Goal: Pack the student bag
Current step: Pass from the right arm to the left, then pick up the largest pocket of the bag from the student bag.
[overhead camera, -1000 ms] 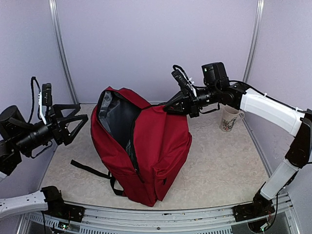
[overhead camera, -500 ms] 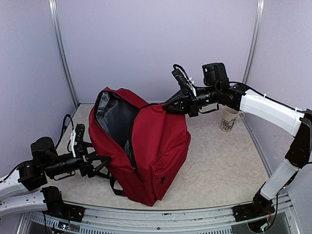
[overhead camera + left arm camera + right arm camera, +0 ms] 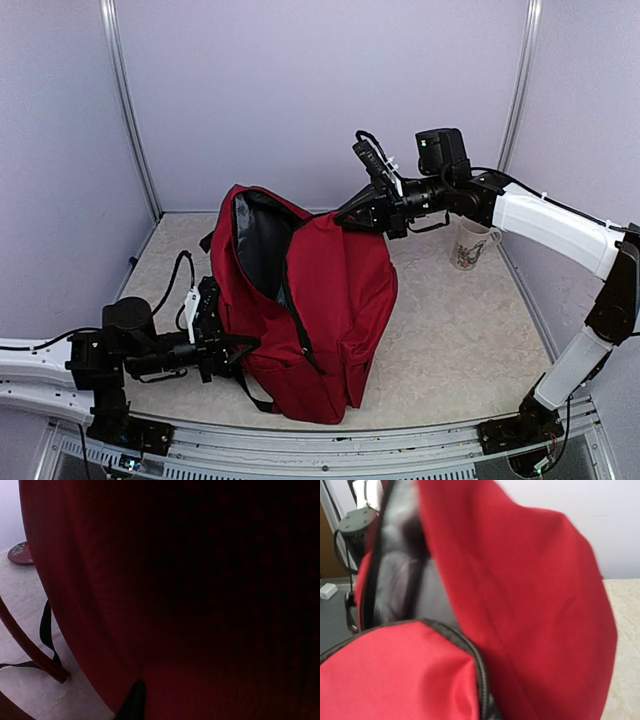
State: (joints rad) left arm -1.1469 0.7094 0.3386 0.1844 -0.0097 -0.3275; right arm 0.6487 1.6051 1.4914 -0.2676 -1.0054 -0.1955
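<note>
The student bag [image 3: 320, 310], a large dark red backpack, stands upright mid-table with its main zip open and dark grey lining [image 3: 400, 580] showing. My right gripper [image 3: 347, 217] is shut on the bag's top edge at the far right corner and holds it up. Low on the bag's left side, my left gripper [image 3: 238, 350] presses into the fabric. The left wrist view is filled with the bag's red cloth [image 3: 150, 595], and only one dark fingertip [image 3: 132, 702] shows, so how those jaws stand is hidden.
A patterned mug [image 3: 470, 243] stands at the back right by the wall. Black straps [image 3: 256, 400] trail from the bag's base onto the table. A small dark red dish [image 3: 20, 553] lies beyond the bag. Walls close in left, back and right.
My left arm swung down from the far left to the bag's lower left side. The bag shifted right and stands more upright. The right arm has not moved.
</note>
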